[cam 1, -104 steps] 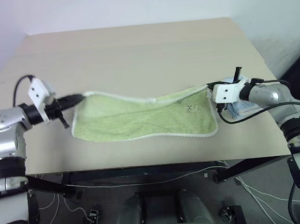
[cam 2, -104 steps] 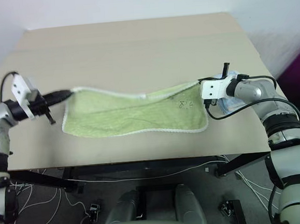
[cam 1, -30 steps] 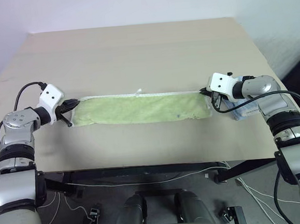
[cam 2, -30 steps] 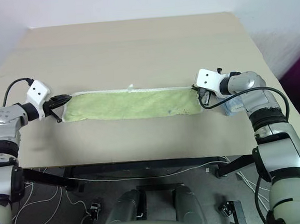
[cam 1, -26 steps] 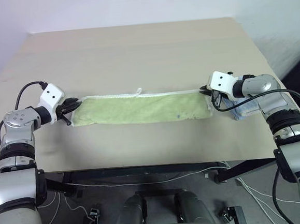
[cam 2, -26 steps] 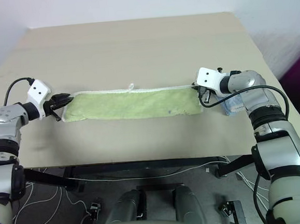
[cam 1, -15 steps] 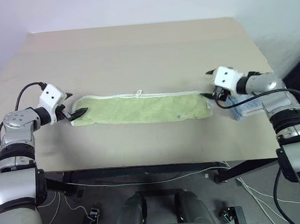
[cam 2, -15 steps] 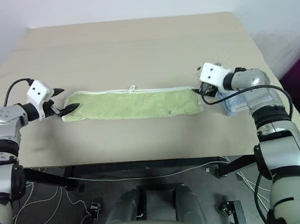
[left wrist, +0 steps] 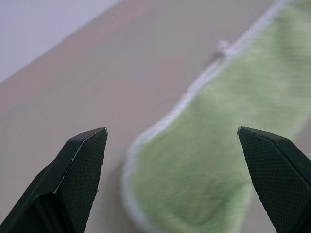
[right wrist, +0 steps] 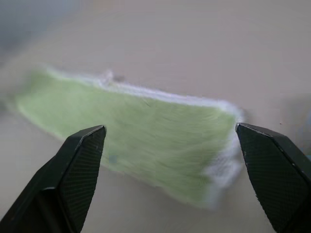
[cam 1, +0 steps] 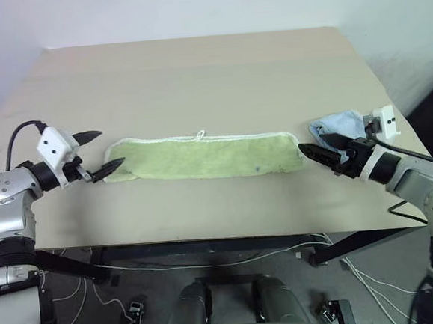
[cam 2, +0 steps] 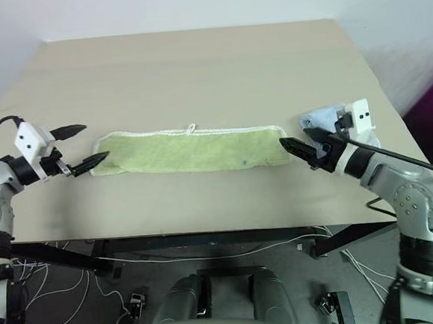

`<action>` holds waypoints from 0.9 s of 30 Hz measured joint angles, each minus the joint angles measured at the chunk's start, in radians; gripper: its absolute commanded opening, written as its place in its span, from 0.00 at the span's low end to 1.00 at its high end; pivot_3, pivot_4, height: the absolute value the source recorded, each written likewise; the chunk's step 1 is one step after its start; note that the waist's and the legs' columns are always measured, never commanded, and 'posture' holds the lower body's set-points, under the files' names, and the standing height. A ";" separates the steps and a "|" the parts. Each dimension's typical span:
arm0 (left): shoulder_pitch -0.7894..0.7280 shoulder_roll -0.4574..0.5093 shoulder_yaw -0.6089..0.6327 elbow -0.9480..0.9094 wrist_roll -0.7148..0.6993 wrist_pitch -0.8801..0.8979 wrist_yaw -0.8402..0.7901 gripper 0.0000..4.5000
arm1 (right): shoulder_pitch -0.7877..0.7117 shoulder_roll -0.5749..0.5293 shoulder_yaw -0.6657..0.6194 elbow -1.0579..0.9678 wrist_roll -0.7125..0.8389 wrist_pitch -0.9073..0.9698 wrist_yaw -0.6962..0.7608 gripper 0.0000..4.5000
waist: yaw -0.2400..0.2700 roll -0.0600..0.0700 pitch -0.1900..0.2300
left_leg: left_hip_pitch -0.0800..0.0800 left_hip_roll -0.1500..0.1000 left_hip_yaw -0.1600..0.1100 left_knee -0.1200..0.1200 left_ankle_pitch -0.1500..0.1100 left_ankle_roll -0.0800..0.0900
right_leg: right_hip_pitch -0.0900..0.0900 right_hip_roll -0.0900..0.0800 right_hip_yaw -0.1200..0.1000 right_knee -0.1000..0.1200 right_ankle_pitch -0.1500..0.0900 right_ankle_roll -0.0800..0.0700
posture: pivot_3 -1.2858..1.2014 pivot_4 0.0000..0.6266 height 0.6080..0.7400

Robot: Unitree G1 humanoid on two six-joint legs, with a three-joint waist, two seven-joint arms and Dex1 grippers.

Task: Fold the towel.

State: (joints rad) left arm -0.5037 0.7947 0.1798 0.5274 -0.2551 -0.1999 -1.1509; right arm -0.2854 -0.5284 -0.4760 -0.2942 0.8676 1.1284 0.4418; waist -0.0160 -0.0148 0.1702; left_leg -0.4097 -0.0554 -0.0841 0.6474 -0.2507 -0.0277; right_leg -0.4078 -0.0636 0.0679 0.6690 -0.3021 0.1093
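Right hand (cam 1: 322, 148) partly hides a blue cloth (cam 1: 339, 124) beside the towel (cam 1: 205, 156)

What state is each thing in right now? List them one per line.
Yellow-green towel: folded into a long narrow strip, flat on the table, not held.
Light blue towel: crumpled, near the table's right edge.
Left end effector: open, off the towel's left end.
Right end effector: open, off the towel's right end.
Table: bears both towels.

No text or label can be read.
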 measured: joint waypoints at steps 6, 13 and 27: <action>0.032 -0.040 -0.052 -0.124 -0.024 0.074 -0.060 1.00 | 0.022 0.228 -0.153 -0.017 0.283 0.253 -0.386 1.00 | 0.001 0.000 0.000 | 0.000 -0.001 0.001 0.000 0.000 0.000 | 0.000 0.000 0.000 0.000 0.000 0.000 | 0.52 0.24 1.00; 0.097 -0.102 -0.130 -0.296 -0.069 0.168 -0.111 1.00 | 0.065 0.349 -0.177 0.028 0.565 0.201 -0.792 1.00 | -0.005 0.000 0.000 | 0.000 0.000 0.001 -0.001 0.000 0.000 | 0.000 0.000 0.000 0.000 0.000 0.000 | 0.52 0.24 1.00; 0.158 -0.128 -0.168 -0.450 -0.104 0.252 -0.113 1.00 | -0.048 0.351 -0.037 0.245 0.681 -0.110 -0.945 1.00 | -0.034 0.000 -0.001 | 0.004 0.001 0.001 -0.001 0.000 0.000 | 0.004 0.003 -0.001 0.000 0.000 0.000 | 0.52 0.24 1.00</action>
State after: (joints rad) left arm -0.3452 0.6669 0.0115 0.0773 -0.3588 0.0520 -1.2643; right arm -0.3338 -0.1779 -0.5126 -0.0495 1.5489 1.0180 -0.5027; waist -0.0497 -0.0149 0.1694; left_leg -0.4054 -0.0542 -0.0828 0.6469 -0.2506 -0.0275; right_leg -0.4035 -0.0608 0.0674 0.6689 -0.3021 0.1093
